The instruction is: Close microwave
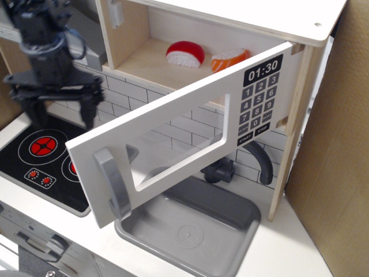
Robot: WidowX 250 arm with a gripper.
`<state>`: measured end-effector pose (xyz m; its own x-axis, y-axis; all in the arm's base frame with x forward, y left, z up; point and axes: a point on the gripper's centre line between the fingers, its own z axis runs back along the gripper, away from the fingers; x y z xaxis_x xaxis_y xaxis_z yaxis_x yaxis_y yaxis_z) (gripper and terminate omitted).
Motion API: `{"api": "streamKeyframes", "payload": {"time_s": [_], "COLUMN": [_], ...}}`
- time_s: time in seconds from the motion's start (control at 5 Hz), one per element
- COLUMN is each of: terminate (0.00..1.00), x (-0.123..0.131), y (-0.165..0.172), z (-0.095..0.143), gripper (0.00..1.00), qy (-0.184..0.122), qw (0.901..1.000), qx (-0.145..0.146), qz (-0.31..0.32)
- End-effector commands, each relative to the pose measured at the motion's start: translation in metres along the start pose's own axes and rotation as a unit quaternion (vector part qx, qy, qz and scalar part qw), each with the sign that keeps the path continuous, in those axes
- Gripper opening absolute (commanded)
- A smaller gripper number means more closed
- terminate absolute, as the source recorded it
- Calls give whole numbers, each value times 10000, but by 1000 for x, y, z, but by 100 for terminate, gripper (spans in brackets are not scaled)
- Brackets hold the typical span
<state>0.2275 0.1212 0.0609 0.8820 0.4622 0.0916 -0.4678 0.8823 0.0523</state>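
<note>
Grey sink [190,231], black faucet [262,164], stove [40,156], toy sushi [184,53].

The toy wooden microwave [230,34] at the upper centre has its light-grey door [190,135] swung wide open. The black gripper [60,115], blurred, hangs with fingers spread at the upper left, above the black stove top [23,158].

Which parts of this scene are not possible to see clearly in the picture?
- Gripper: motion-blurred; its upper arm is cut off by the top-left edge.
- Microwave interior: the open door hides the lower front of the shelf holding two toy food pieces.
- Faucet: partly behind the door.
- Stove: right part hidden by the door.
</note>
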Motion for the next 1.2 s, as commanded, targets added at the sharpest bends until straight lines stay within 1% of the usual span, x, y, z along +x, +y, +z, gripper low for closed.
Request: {"api": "streamKeyframes", "payload": {"time_s": [0.0,0.2,0.4,0.6,0.8,1.0], "terminate": [0,0,0,0,0,0], "x": [-2,-8,-13,-21,-30,-40], "y": [-25,-36,-47,-59,-72,-81], "z": [55,76,97,110,109,102], "gripper": [100,100,100,100,100,100], "qy": [-81,-224,-201,-138,-86,-36], "qw": [9963,9895,9824,9742,9685,9630], "qx": [-342,-538,-770,-1064,-1165,-1245], "qz": [-778,-1324,-1689,-1983,-2202,-2388]}}
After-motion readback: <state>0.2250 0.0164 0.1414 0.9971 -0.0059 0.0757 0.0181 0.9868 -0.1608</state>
